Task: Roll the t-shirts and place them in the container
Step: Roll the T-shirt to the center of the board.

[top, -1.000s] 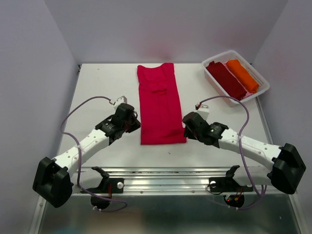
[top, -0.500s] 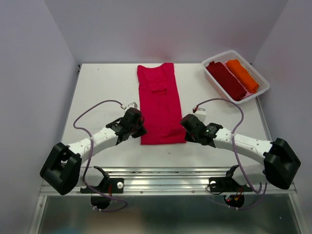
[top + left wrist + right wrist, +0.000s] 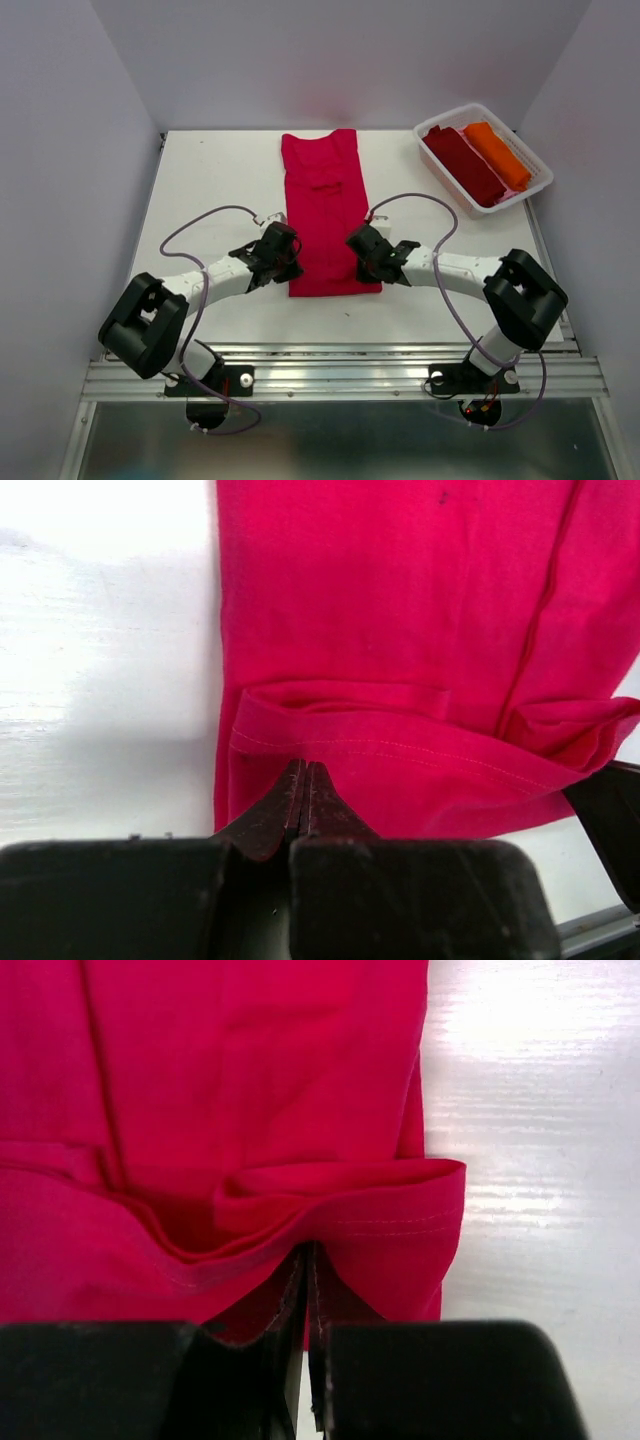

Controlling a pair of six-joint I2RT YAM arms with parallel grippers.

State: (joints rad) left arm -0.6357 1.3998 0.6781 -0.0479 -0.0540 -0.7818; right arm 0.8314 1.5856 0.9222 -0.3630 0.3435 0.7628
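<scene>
red t-shirt (image 3: 322, 200) near hem pinched | left claw (image 3: 303, 777), right claw (image 3: 308, 1260) at corners

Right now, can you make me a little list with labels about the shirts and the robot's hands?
red t-shirt: flat on the table, near hem lifted into a small fold
left gripper: shut on the hem near its left corner
right gripper: shut on the hem near its right corner
tray: far right, holds a maroon roll beside an orange roll
rolling: only the first fold made
</scene>
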